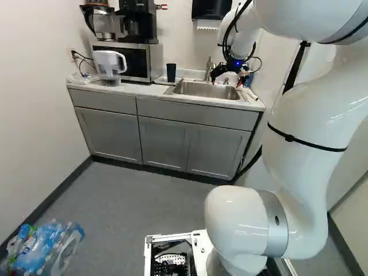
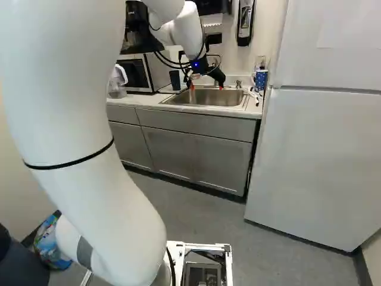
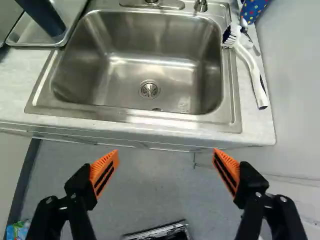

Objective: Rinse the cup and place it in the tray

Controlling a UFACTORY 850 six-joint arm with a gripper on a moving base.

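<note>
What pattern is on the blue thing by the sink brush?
The blue thing has multicoloured dots, clearest in the wrist view.

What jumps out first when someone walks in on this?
Probably the huge white arm, looming at the right of the left base view. Next, its black gripper, orange pads spread wide, facing the steel sink. Beside the sink, a dark cup stands in a metal tray.
</note>
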